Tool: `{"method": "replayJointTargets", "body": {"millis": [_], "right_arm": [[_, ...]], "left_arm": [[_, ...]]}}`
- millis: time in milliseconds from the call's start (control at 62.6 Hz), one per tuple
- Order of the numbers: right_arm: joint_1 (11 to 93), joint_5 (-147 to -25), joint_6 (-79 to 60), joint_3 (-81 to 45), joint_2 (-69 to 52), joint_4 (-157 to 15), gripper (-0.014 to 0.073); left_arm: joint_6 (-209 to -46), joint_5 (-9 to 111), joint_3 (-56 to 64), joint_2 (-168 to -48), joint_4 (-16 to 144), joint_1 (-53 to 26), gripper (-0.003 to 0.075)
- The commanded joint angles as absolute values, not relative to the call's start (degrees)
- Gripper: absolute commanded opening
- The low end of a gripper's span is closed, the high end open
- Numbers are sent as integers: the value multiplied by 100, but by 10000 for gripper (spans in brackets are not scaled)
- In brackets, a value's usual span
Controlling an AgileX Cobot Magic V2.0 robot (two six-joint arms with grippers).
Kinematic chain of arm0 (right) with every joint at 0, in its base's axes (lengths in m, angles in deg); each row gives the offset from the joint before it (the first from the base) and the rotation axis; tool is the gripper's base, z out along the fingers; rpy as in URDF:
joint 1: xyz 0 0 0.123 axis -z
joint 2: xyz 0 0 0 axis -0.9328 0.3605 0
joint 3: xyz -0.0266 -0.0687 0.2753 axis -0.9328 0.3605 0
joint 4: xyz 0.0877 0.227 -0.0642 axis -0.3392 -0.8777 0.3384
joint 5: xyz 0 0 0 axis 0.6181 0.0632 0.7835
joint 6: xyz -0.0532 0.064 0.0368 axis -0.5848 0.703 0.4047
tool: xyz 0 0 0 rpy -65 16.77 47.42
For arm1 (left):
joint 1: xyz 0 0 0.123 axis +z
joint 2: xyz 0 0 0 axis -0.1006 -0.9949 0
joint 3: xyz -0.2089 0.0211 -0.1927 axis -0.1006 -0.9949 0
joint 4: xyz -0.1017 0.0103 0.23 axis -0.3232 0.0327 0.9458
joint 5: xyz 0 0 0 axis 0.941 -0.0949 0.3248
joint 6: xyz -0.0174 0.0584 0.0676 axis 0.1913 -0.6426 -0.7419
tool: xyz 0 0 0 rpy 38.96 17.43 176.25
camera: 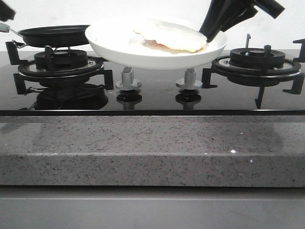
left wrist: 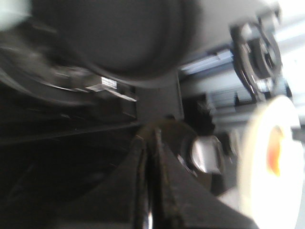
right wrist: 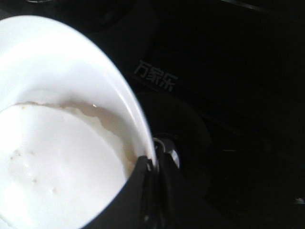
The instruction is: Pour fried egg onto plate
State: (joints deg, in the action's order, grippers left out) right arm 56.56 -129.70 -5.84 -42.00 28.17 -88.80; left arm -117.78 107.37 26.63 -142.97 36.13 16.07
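Currently: fried egg [camera: 169, 36] lying on plate [camera: 119, 47]; right gripper [right wrist: 153, 164] clamped on plate rim; left gripper [left wrist: 150, 143] fingers together.

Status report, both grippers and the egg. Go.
Right gripper shut on plate rim, plate held above the stove. Fried egg on plate. Left gripper shut; pan on left burner. Nothing obstructing.
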Motion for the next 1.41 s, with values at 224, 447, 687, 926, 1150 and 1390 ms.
{"method": "replayJointTargets", "body": {"millis": [224, 447, 687, 926, 1150, 1390], "right_arm": [[5662, -12784, -620, -4357, 2533, -9173, -106], [5662, -12784, -620, -4357, 2533, -9173, -106], [5662, -12766, -620, -4357, 2539, -9185, -106], [5726, -12589, -158, -4593, 2713, -9248, -106], [6053, -12601, 307, -5953, 3627, -9248, -106], [6154, -13090, 478, -7201, 4762, -9091, -106]], "left_arm": [[-11396, 8365, 1953, -12045, 5739, 350, -20], [-11370, 6445, 356, -10431, 6463, -252, -20], [-11380, 4987, -1457, -8835, 6441, -285, -20], [-11380, 4865, -2128, -7840, 6323, -285, -20], [-11380, 4886, -2150, -7768, 6311, -285, -20], [-11380, 4886, -2150, -7779, 6311, -285, -20]]}}
